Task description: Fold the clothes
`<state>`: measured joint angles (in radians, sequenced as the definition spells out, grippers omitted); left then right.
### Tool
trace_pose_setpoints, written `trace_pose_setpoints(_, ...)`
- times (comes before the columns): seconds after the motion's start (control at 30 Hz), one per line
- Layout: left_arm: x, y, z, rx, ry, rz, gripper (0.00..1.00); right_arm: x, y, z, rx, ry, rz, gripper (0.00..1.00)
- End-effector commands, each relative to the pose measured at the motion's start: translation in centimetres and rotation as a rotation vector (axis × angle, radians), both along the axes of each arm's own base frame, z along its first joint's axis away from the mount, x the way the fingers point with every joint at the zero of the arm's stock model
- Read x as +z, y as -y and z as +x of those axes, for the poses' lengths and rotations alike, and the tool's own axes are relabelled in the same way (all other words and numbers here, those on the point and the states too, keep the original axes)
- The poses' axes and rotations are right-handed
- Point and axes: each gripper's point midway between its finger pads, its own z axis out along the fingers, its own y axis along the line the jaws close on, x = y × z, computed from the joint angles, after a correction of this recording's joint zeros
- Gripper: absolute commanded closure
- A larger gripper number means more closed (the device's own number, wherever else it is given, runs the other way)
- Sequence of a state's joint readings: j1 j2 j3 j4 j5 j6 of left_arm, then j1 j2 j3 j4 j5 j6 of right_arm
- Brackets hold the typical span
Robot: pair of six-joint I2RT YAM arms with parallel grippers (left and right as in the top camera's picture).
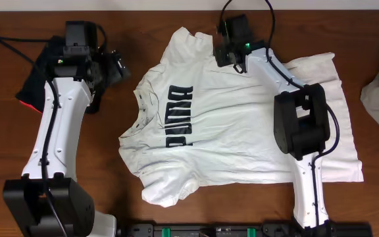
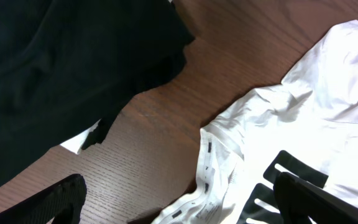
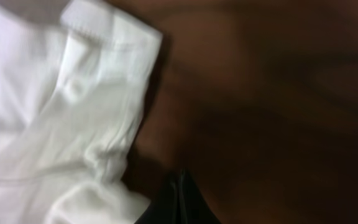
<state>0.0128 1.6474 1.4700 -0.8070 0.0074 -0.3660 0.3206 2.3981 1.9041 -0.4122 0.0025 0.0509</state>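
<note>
the white t-shirt (image 1: 242,131) lies spread out, front up, in the middle of the brown table (image 1: 143,20), with its neck toward the left arm. it looks soft, thin and light, so i think it will bend and wrinkle easily and may slide a bit on the wood. good places to hold it are the edges: a sleeve hem (image 3: 104,37), the shoulders, or the bottom edge.

big black letters (image 1: 179,115) on the chest say "puma". the strip (image 2: 205,168) inside the neck has tiny marks, too small to read.

the left gripper (image 2: 185,202) has its fingers wide apart and holds nothing. it hangs over the neck edge, near a black cloth (image 2: 55,62).

the right gripper (image 1: 232,56) is by the far sleeve. its own picture is blurry, but its fingers are together.
</note>
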Motion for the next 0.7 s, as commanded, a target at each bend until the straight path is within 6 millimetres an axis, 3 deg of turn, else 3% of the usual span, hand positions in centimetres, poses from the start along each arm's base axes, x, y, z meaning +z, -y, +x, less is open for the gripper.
trace_pose_setpoints(0.0,-0.2,-0.4,0.0,0.005,-0.007,0.013,0.02,1.5,1.4,1.1,-0.018,0.055,-0.041,0.99)
trace_pose_setpoints(0.17,-0.2,-0.4,0.0,0.005,-0.007,0.013,0.02,7.1,1.6,0.1,0.006,0.066,0.026,0.99)
trace_pose_setpoints(0.3,-0.2,-0.4,0.0,0.005,-0.007,0.013,0.02,8.6,2.9,-2.8,-0.018,-0.032,0.019,0.98)
trace_pose_setpoints(0.5,-0.2,-0.4,0.0,0.005,-0.007,0.013,0.02,4.9,4.3,-7.4,-0.023,-0.258,-0.048,0.98)
trace_pose_setpoints(0.67,-0.2,-0.4,0.0,0.005,-0.007,0.013,0.02,0.9,4.6,-8.4,-0.029,-0.356,-0.074,0.99)
